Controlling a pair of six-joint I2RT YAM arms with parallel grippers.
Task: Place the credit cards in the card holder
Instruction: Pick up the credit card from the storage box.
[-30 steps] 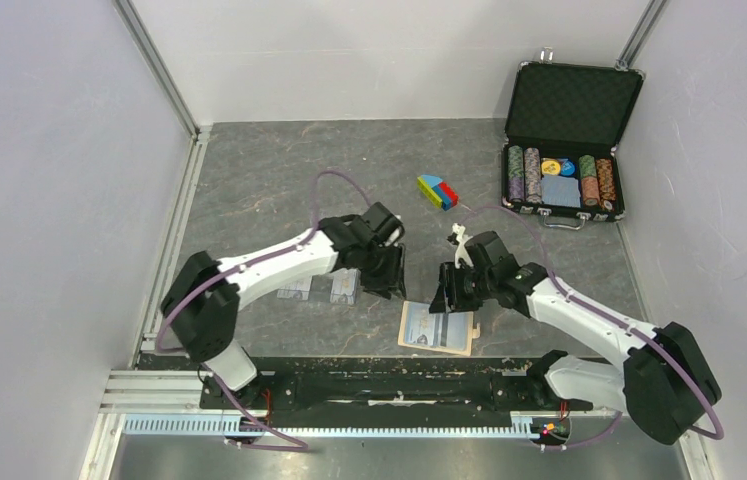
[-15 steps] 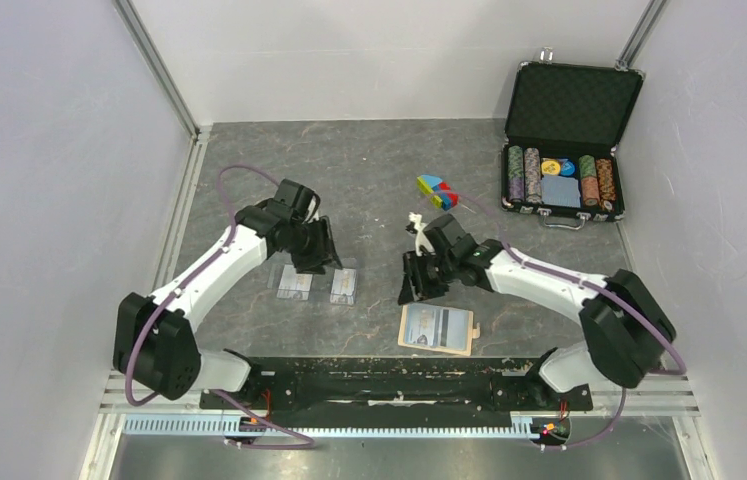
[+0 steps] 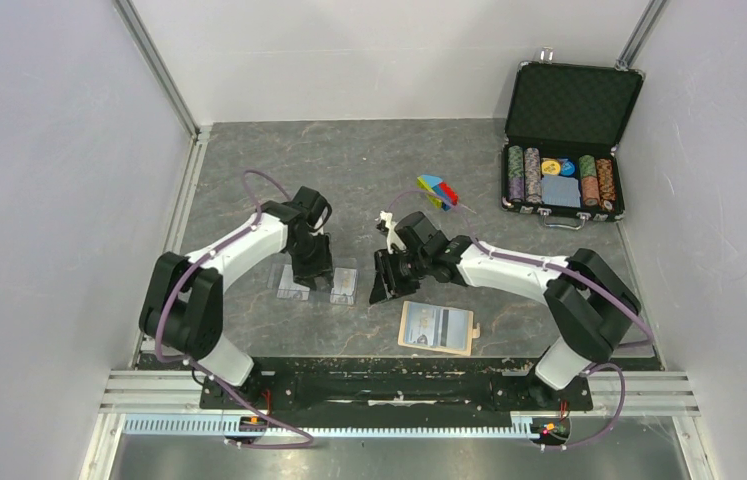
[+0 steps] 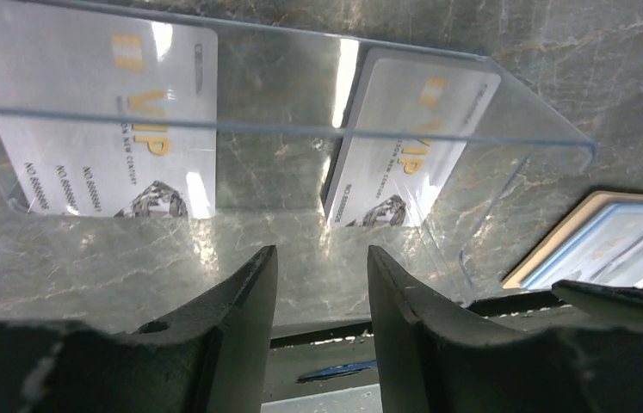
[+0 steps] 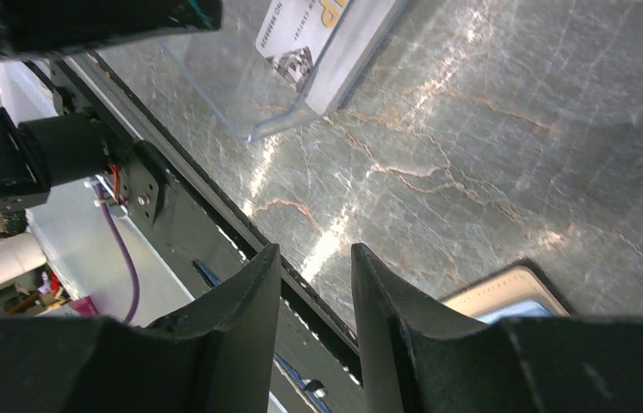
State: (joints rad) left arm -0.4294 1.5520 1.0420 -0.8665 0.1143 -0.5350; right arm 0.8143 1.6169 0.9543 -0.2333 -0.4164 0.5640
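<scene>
Two pale grey credit cards with gold "VIP" print lie under a clear plastic stand (image 4: 524, 172), one on the left (image 4: 102, 129) and one on the right (image 4: 404, 146). In the top view they are the left card (image 3: 292, 287) and the right card (image 3: 346, 288). My left gripper (image 3: 311, 270) is open and empty just above and between them, as the left wrist view (image 4: 322, 258) shows. My right gripper (image 3: 386, 287) is open and empty, right of the right card (image 5: 326, 43) and left of the open tan card holder (image 3: 436, 328), whose corner shows in the right wrist view (image 5: 507, 297).
An open black poker-chip case (image 3: 564, 150) stands at the back right. A small coloured block toy (image 3: 437, 191) lies mid-table behind the right arm. The black mounting rail (image 3: 379, 385) runs along the near edge. Grey walls close in both sides.
My left gripper swung left from beside the card holder to over the cards. My right gripper moved left, off the card holder, toward the right card.
</scene>
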